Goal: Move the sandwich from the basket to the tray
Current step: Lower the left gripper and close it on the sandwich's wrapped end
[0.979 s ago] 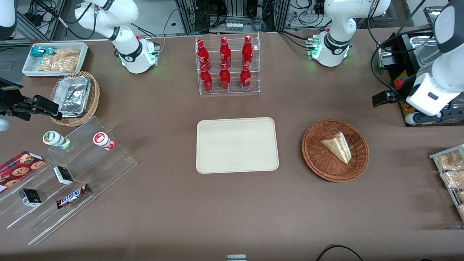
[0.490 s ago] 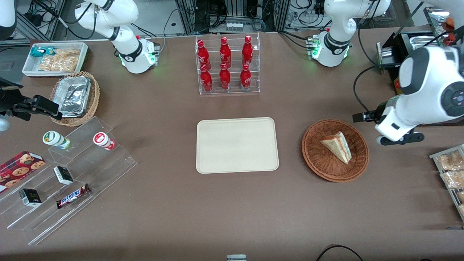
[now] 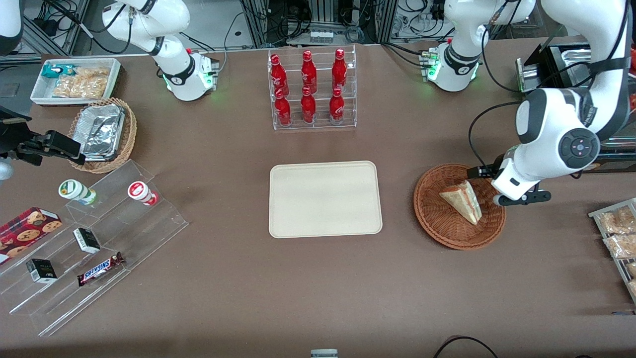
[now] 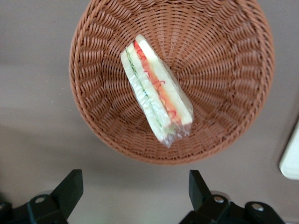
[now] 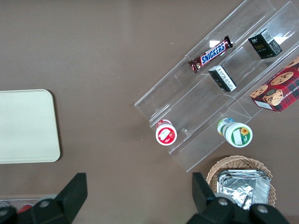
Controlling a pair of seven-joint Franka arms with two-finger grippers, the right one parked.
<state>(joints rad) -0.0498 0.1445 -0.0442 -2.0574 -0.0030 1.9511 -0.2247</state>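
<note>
Approaching wrapped sandwich (image 4: 156, 91) in wicker basket (image 4: 224, 70), toward working arm's table edge; claw (image 4: 133, 189) above rim, fingers apart, empty. Next: centre, descend, clamp across bread faces.

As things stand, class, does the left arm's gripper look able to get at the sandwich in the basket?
Probably yes. The gripper hangs open above the edge of the basket, and the sandwich lies uncovered in it with nothing on top or in between. It likely has to shift over the sandwich and then descend.

pincer (image 4: 134, 193): came down from higher up; now over basket (image 3: 459, 206) rim
</note>
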